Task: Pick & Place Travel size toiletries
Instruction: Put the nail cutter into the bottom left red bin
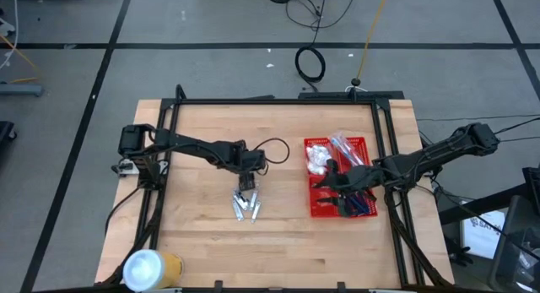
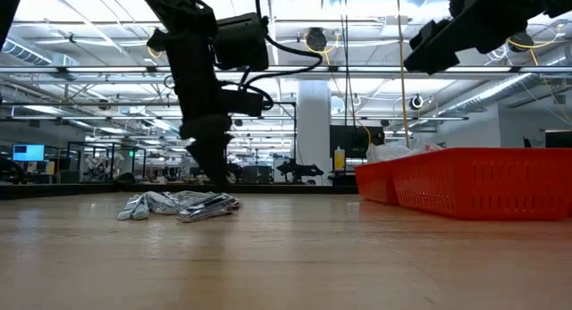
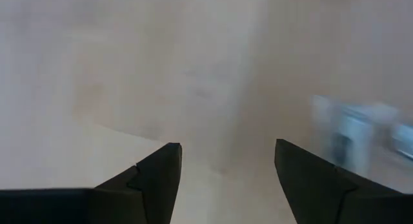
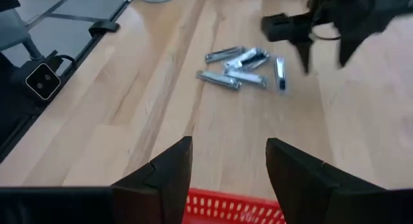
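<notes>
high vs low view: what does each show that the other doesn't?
High only: the basket's contents, with white packets in one far compartment and blue-handled items beside them; the right gripper over the basket; the white-and-yellow roll at the table's near left corner.
Low only: the room behind the table; the basket's mesh side wall.
Both: the left gripper just above the tube pile, the red basket, the tabletop.
</notes>
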`<state>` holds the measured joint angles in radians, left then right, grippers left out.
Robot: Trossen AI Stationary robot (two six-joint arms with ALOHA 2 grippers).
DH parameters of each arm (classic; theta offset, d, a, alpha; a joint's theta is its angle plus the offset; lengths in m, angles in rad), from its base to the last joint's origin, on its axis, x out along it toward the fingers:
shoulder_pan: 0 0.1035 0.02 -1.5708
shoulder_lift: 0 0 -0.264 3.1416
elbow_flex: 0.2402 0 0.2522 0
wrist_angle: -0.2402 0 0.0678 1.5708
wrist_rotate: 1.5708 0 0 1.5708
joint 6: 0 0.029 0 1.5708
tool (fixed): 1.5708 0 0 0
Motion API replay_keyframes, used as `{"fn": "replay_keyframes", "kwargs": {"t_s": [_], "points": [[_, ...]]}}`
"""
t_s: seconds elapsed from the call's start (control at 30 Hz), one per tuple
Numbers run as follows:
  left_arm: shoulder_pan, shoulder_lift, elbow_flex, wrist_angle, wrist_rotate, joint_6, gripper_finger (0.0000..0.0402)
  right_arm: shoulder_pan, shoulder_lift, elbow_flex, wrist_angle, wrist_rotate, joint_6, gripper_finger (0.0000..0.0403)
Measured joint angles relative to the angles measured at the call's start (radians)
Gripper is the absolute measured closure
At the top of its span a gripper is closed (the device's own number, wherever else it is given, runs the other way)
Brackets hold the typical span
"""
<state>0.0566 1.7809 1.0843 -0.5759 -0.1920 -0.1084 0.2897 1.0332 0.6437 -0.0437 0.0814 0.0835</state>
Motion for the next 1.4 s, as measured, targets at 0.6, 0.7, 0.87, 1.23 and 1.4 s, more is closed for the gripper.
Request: {"fn": "replay_keyframes", "kwargs": {"t_s": [0.6,0.7,0.87,1.23,1.4], "points": [[-0.094,0.000,0.000,-0.121,0.161,-0.028,0.0183,-0.033,0.000,-0.110,0.105,0.000,0.025,0.0223],[-0.093,0.000,0.000,-0.117,0.150,-0.032,0.0191,-0.048,0.000,-0.122,0.130,-0.001,0.025,0.0223],[-0.093,0.011,0.000,-0.071,0.138,-0.032,0.0208,-0.056,0.000,-0.122,0.146,-0.002,0.024,0.0226],[-0.090,0.070,0.004,-0.108,0.153,-0.040,0.0231,-0.055,0.000,-0.123,0.145,-0.004,0.006,0.0227],[-0.090,0.072,0.003,-0.108,0.156,-0.028,0.0257,-0.055,0.000,-0.123,0.145,-0.004,0.002,0.0227]]}}
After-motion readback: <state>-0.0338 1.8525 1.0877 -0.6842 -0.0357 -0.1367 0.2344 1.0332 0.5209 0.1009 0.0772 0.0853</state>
